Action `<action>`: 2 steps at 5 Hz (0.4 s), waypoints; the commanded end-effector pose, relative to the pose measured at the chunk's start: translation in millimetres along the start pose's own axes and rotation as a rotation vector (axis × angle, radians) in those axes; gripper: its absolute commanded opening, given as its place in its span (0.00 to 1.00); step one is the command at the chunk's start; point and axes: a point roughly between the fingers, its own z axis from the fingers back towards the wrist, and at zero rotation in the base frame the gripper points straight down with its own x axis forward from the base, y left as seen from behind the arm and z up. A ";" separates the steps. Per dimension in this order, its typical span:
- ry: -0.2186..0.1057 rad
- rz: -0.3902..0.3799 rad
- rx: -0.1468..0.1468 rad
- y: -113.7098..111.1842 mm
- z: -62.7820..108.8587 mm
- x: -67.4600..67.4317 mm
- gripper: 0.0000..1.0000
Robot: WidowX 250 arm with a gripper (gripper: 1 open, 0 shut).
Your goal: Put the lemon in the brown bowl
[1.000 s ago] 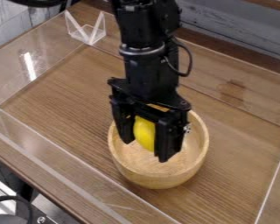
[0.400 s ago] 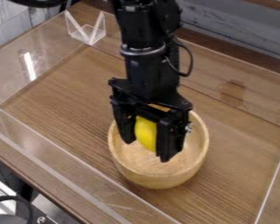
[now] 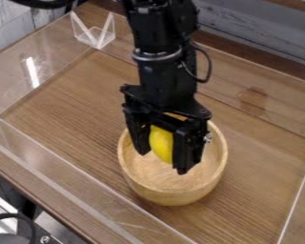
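Note:
The lemon [image 3: 159,144] is a small bright yellow oval held between the black fingers of my gripper [image 3: 160,150]. The gripper hangs straight down over the brown bowl [image 3: 149,184], a round tan wooden bowl near the front of the table. The fingertips reach down inside the bowl's rim, with the lemon just above the bowl's floor. The gripper is shut on the lemon. Part of the bowl's far rim is hidden behind the gripper.
The wooden table top [image 3: 79,95] is ringed by clear acrylic walls [image 3: 41,57]. A clear plastic stand [image 3: 94,33] sits at the back left. The table's front edge runs along the lower left.
The gripper with the lemon has shifted very slightly to the right and up; otherwise nothing has visibly changed.

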 end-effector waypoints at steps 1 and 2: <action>-0.034 -0.017 0.000 -2.4 5.7 5.1 0.00; -0.035 -0.022 0.000 -2.3 4.1 5.1 0.00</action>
